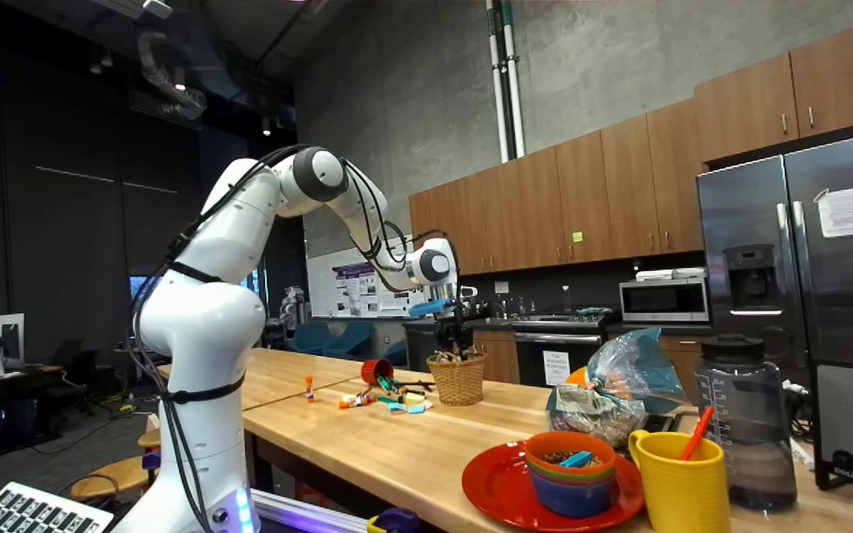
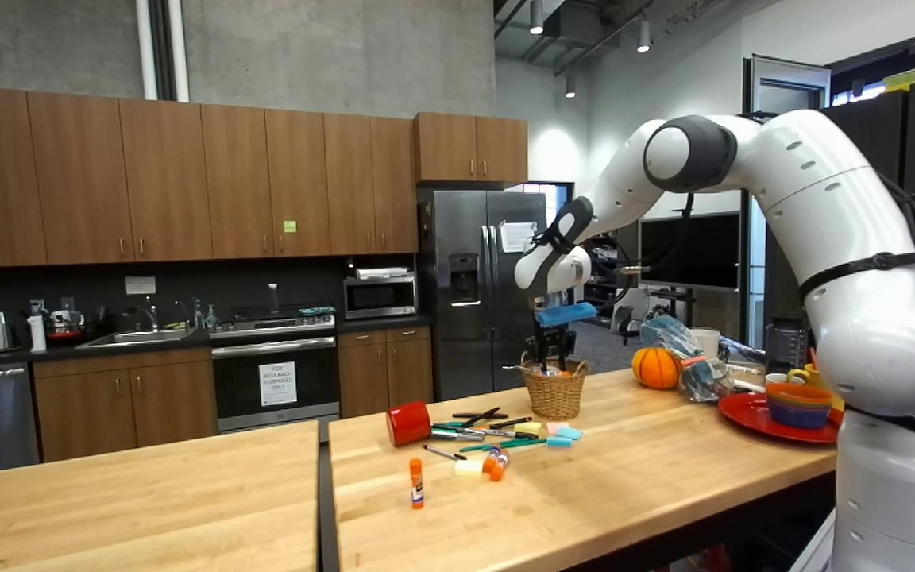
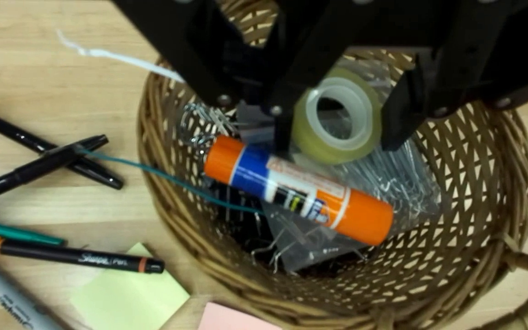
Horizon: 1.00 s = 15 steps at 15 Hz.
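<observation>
Tape (image 3: 332,151) in the basket (image 3: 475,192), gripper (image 3: 337,135) around it
Jaws sit on either side of the tape, but honestly can't tell if they're actually gripping it or just close. A glue stick (image 3: 298,190) lies next to it in the same basket. Outside, pens (image 3: 80,256) and sticky notes (image 3: 131,298) are scattered over the table (image 2: 624,461), near a red cup (image 2: 408,423) tipped on its side.

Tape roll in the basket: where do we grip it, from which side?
I'd likely pinch the tape roll across opposite sides of its outer edge, from above through the open top of the basket. In the wrist view its round face and hole show, and the gripper straddles it; contact is unclear. Avoid closing on its lower side in that picture: the glue stick lies close.
</observation>
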Each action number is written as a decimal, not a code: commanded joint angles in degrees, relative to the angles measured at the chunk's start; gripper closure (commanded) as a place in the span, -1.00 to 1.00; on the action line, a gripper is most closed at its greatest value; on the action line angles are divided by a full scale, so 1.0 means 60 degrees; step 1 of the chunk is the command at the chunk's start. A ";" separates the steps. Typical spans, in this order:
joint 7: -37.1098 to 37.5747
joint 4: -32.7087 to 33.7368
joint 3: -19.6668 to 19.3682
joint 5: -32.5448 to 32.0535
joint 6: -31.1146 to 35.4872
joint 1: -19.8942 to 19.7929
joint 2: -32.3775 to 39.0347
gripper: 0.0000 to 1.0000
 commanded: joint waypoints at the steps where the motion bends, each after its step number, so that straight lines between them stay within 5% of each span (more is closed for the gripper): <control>1: -0.0099 0.0169 0.0115 0.0217 -0.0155 0.0007 -0.0200 0.50; 15: -0.1072 0.0037 0.1136 0.0528 -0.1050 0.0639 -0.1349 0.50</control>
